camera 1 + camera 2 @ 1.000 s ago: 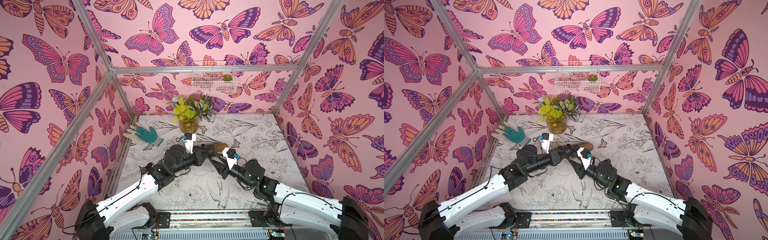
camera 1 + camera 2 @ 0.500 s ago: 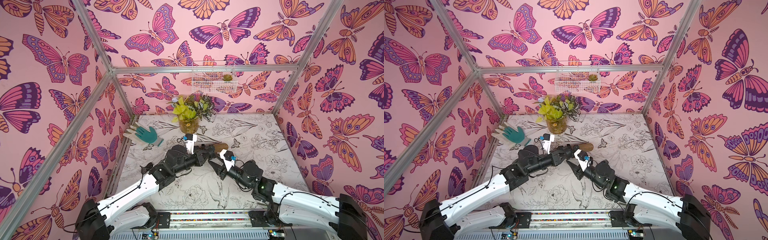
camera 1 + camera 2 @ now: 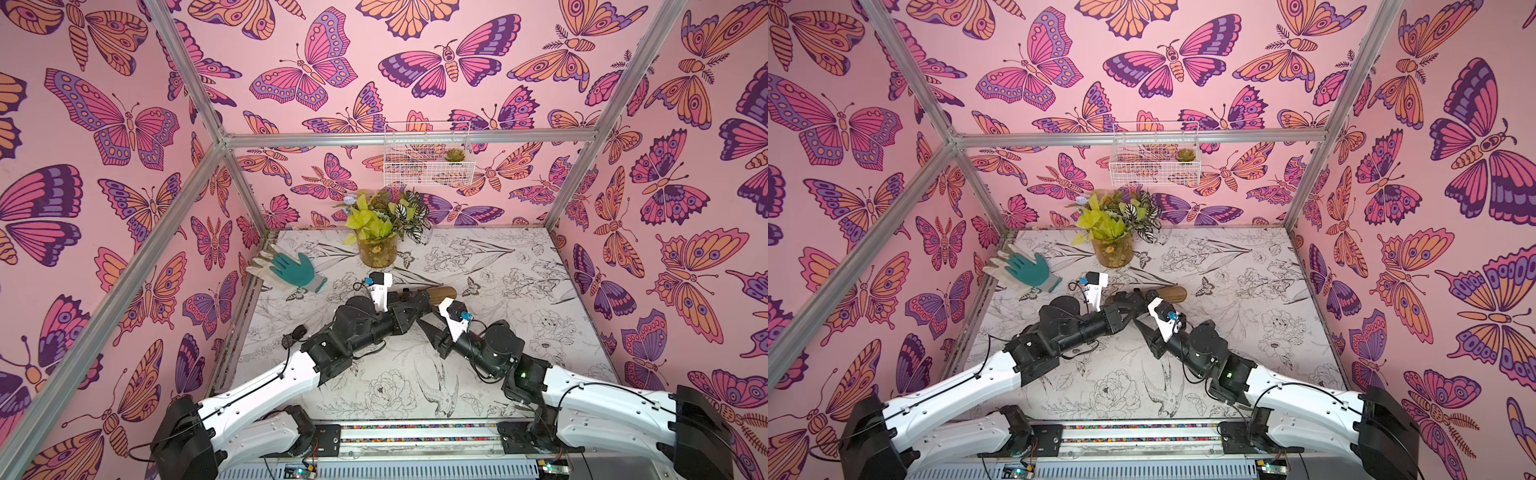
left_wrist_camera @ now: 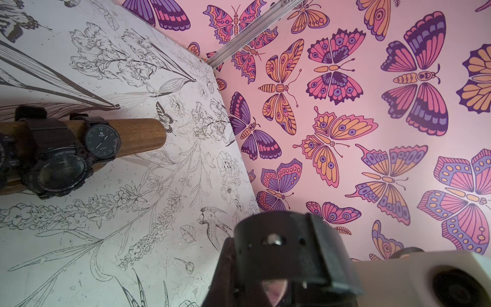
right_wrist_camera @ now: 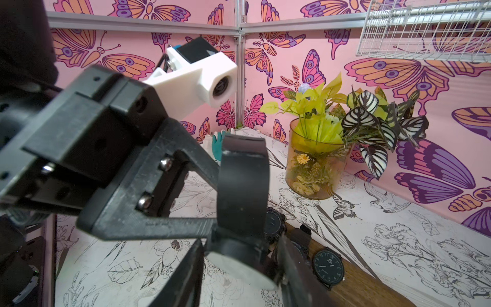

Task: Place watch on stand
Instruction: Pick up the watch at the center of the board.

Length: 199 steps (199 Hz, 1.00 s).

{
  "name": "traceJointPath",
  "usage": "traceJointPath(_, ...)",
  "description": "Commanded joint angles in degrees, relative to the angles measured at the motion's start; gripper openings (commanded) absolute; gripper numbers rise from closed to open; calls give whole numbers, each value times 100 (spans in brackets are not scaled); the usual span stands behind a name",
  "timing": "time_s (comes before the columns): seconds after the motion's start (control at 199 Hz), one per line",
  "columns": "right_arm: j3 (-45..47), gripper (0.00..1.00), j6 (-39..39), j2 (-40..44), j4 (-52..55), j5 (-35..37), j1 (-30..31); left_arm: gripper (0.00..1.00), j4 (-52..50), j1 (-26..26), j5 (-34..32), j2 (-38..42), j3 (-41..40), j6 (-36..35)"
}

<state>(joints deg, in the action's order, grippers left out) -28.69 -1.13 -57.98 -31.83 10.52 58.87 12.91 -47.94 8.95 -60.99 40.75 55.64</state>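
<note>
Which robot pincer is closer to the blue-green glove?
Left. The left pincer is well apart from the glove, not touching it; the right pincer sits beside the left one, slightly farther away.

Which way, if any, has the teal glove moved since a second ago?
No. The teal glove still lies in the same spot, at the same gap from the plant jar.

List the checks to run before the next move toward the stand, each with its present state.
1. Grip of left hand on watch strap: ok, shut.
2. Grip of right hand on watch case: cannot tell.
3. Bare end of stand beyond the analog watch: ok.
4. Held watch threaded on stand: not ok.
5. Gap between plant vase and stand: ok.
</note>
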Motion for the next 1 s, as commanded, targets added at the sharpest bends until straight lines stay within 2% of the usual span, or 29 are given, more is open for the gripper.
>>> traceJointPath(0.0, -317, 47, -289, -95, -66, 244, 10, 0, 320, -135, -124, -9, -173, 196)
traceJointPath(0.261, -304, 46, -399, -84, -70, 319, 10, 0, 478, -215, -218, -18, -271, 329)
traceJointPath(0.607, -321, 32, -434, 196, 389, 396, 6, 0, 409, -217, -374, 17, -349, 256)
traceJointPath(0.748, -450, 30, -463, 364, 900, 373, 8, 0, 93, -215, -420, 43, -245, -59)
traceJointPath(0.889, -623, 30, -465, 495, 1542, 214, 0, 8, -622, -215, -421, -17, 113, -744)
traceJointPath(0.994, -816, 29, -445, 538, 2057, 35, 2, 21, -1140, -215, -429, -109, 411, -1313)
